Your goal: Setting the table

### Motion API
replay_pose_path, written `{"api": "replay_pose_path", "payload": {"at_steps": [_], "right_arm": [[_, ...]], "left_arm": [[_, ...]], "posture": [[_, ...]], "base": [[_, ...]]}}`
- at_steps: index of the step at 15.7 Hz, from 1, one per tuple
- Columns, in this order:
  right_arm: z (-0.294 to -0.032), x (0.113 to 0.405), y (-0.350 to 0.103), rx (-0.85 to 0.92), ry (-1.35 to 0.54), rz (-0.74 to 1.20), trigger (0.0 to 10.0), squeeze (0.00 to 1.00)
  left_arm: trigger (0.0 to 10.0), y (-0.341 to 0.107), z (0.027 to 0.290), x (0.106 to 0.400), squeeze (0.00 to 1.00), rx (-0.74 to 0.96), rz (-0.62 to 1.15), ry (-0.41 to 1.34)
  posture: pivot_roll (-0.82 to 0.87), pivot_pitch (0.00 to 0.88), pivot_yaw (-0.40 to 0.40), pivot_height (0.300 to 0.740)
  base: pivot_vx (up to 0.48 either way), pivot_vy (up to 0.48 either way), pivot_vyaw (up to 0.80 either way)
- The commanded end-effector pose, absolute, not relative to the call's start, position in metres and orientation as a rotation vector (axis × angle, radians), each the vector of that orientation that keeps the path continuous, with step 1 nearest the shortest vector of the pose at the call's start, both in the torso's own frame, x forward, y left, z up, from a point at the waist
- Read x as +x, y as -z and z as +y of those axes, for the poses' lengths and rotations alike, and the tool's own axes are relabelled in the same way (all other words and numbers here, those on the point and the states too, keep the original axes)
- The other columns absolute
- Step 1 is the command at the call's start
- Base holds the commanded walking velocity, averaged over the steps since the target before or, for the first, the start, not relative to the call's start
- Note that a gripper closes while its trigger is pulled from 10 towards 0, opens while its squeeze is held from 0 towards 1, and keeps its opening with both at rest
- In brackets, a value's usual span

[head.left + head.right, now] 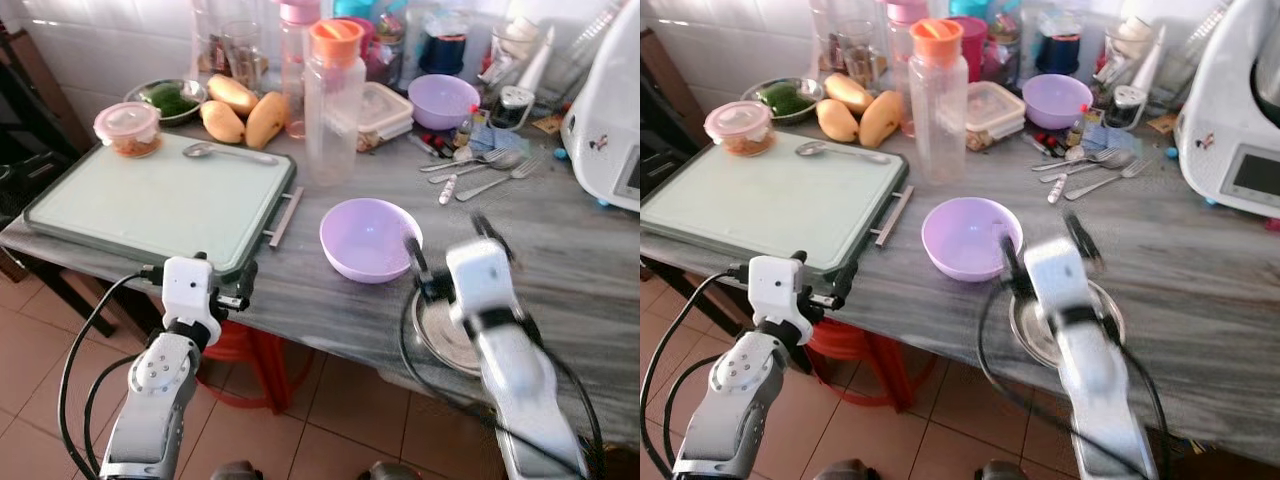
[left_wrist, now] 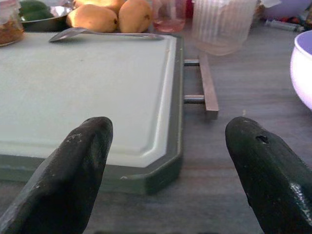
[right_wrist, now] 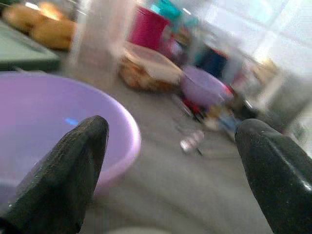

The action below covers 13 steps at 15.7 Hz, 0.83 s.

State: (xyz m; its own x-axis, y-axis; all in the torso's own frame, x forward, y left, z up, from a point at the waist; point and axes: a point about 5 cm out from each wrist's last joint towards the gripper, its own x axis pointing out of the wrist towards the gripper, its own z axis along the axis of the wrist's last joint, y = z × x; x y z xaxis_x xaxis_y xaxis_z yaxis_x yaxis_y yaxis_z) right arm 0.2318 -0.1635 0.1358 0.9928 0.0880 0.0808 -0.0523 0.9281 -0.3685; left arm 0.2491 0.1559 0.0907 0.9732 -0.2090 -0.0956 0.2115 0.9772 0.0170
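Right wrist view blurs the spread right hand (image 3: 168,168) beside the lilac bowl (image 3: 58,122); left hand (image 2: 170,170) spread too.

Home kitchen: tiled wall (image 1: 90,40), cluttered counter (image 1: 560,260).

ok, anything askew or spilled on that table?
No spill or damage shows. One small thing: the metal plate lies close to the table edge, under the right gripper.
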Motion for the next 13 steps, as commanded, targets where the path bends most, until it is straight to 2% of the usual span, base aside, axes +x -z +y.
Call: {"api": "replay_pose_path", "payload": {"at_steps": [1, 2, 5, 6, 11, 12, 13], "right_arm": [[-0.17, 0.228, -0.146, -0.386, -0.001, -0.135, 10.0, 0.99], [-0.173, 0.225, -0.144, -0.388, 0.017, -0.119, 10.0, 0.98], [-0.178, 0.214, -0.122, -0.438, 0.045, 0.022, 10.0, 0.85], [-0.179, 0.211, -0.119, -0.438, 0.045, 0.042, 10.0, 0.74], [-0.194, 0.208, -0.099, -0.276, 0.144, 0.225, 10.0, 0.73], [-0.193, 0.21, -0.097, -0.259, 0.137, 0.243, 10.0, 0.7], [-0.191, 0.212, -0.095, -0.242, 0.127, 0.256, 10.0, 0.59]], "left_arm": [[10.0, -0.09, 0.154, 0.249, 0.0, 0.028, 0.093, 0.231], [10.0, -0.09, 0.154, 0.249, 0.0, 0.028, 0.093, 0.233], [10.0, -0.091, 0.154, 0.251, 0.0, 0.03, 0.091, 0.238], [10.0, -0.091, 0.154, 0.251, 0.0, 0.031, 0.091, 0.239], [10.0, -0.09, 0.152, 0.251, 0.0, 0.027, 0.093, 0.244], [10.0, -0.089, 0.152, 0.251, 0.0, 0.028, 0.095, 0.245], [10.0, -0.089, 0.153, 0.251, 0.0, 0.03, 0.099, 0.242]], "posture": [[-0.07, 0.0, 0.034, 0.74], [-0.07, 0.0, 0.035, 0.74], [-0.07, 0.0, 0.035, 0.74], [-0.07, 0.0, 0.035, 0.74], [-0.08, 0.0, 0.032, 0.74], [-0.07, 0.0, 0.031, 0.74], [-0.07, 0.0, 0.03, 0.74]], "base": [[0.0, 0.0, 0.0], [0.0, 0.0, 0.0], [0.0, 0.0, 0.0], [0.0, 0.0, 0.0], [0.0, 0.0, 0.0], [0.0, 0.0, 0.0], [0.0, 0.0, 0.0]]}}
